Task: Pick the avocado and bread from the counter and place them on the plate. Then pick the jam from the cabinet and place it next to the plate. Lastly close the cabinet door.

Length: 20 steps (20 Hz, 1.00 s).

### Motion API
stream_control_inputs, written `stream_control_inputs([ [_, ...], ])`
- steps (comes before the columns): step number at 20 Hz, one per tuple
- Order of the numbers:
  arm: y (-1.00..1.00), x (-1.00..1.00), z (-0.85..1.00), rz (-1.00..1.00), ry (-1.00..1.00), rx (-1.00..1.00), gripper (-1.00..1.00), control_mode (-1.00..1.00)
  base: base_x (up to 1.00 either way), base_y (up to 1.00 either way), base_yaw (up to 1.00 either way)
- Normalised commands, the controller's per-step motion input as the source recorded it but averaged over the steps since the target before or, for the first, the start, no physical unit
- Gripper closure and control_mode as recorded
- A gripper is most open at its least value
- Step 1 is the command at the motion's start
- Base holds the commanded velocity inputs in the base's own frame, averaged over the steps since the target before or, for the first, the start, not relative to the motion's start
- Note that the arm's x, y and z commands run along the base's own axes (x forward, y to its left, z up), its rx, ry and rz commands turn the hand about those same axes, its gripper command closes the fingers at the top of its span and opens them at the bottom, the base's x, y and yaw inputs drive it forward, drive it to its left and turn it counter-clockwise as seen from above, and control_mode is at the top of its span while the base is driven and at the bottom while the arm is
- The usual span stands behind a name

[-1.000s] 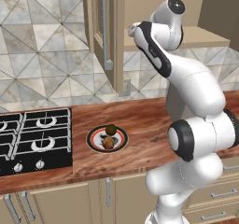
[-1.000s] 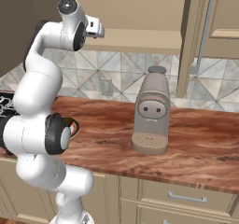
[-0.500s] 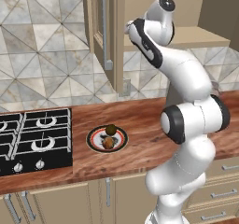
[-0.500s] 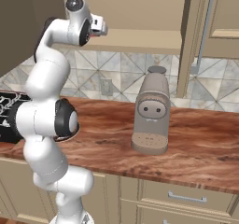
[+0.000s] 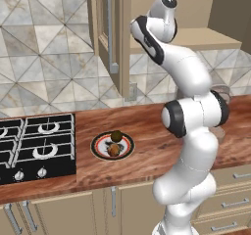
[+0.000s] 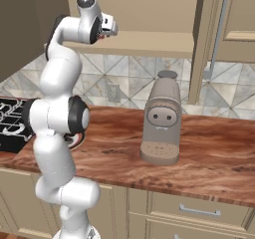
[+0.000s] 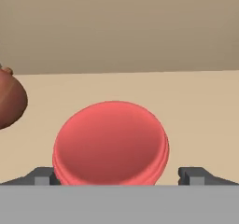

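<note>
Wide-spread end effector (image 7: 116,174) astride the jam (image 7: 110,143) (brown round thing (image 7: 10,99) just beside) in cabinet (image 7: 140,41).

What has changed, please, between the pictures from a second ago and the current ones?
The arm has straightened and lifted, carrying the open hand up to the open cabinet; the red jam sits between its fingers, not yet gripped. The avocado and bread stayed on the plate, and the cabinet door stayed open.
</note>
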Motion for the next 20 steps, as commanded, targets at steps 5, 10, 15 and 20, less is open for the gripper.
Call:
stream_control_inputs([
  [5,0.11,0.29,-0.01,0.00,0.02,0.00,-1.00,-1.00,0.00,0.00,0.00],
  [10,0.11,0.07,-0.14,0.00,0.00,0.00,1.00,-1.00,0.00,0.00,0.00],
  [15,-0.14,-0.13,-0.65,0.00,0.01,0.03,1.00,-1.00,0.00,0.00,0.00],
  [20,-0.17,-0.06,-0.46,0.00,-0.02,0.01,1.00,-1.00,0.00,0.00,0.00],
])
